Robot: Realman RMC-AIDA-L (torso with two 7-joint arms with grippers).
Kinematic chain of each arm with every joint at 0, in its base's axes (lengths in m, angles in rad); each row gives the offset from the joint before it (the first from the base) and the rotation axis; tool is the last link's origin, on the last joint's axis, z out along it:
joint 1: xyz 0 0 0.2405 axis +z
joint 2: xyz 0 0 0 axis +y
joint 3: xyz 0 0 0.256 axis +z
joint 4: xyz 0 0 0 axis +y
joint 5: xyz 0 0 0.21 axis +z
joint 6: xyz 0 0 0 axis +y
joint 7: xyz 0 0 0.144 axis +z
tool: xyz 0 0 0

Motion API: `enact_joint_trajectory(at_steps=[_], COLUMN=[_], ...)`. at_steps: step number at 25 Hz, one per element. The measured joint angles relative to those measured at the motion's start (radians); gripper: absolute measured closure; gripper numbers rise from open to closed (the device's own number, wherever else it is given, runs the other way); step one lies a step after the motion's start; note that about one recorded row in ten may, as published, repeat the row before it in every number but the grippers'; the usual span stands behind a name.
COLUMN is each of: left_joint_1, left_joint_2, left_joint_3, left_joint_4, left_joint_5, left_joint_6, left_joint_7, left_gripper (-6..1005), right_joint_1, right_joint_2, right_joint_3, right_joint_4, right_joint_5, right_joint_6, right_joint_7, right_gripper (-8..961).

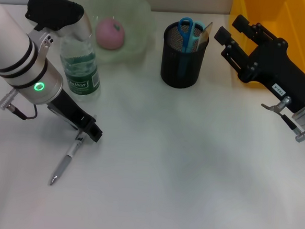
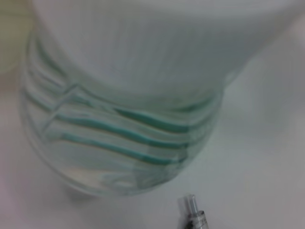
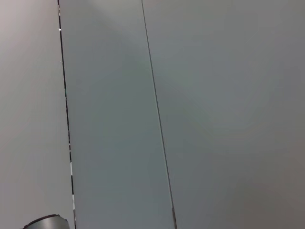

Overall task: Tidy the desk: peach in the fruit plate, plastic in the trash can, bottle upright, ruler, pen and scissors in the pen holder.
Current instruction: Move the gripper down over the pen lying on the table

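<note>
Head view: the left end effector [image 1: 88,131] is down at the desk [image 1: 191,164], closing on the top end of the pen [image 1: 65,163], though a firm grasp cannot be confirmed; the right end effector [image 1: 232,31] hovers released beside the pen holder [image 1: 182,59]. Left wrist view: the bottle [image 2: 124,119] stands upright just behind the pen's top end [image 2: 193,212], so the lift should go straight up, clear of it. Right wrist view: only blank panels.

A pink peach [image 1: 110,33] sat in the pale green fruit plate [image 1: 135,19], the clear green-labelled bottle [image 1: 80,70] stood upright beside it, blue-handled scissors [image 1: 186,30] and a ruler [image 1: 204,34] stood in the black mesh pen holder [image 1: 182,61], and a pen [image 1: 65,162] lay on the desk.
</note>
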Motion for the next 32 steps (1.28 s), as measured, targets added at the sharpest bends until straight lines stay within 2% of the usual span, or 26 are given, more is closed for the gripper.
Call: enact_joint_trajectory(at_steps=[32], left_joint_1=[-0.003], left_joint_2=[0.000], left_joint_3=[0.068], left_joint_4=[0.003], left_joint_5=[0.002], left_joint_6=[-0.012], left_joint_7=[0.009], left_gripper=[677], right_joint_1=[-0.005], right_joint_2=[0.000], right_joint_3=[0.000], right_joint_4=[0.003], right_joint_5=[0.000], right_joint_6=[-0.006], right_joint_7=[0.000], right_gripper=[450])
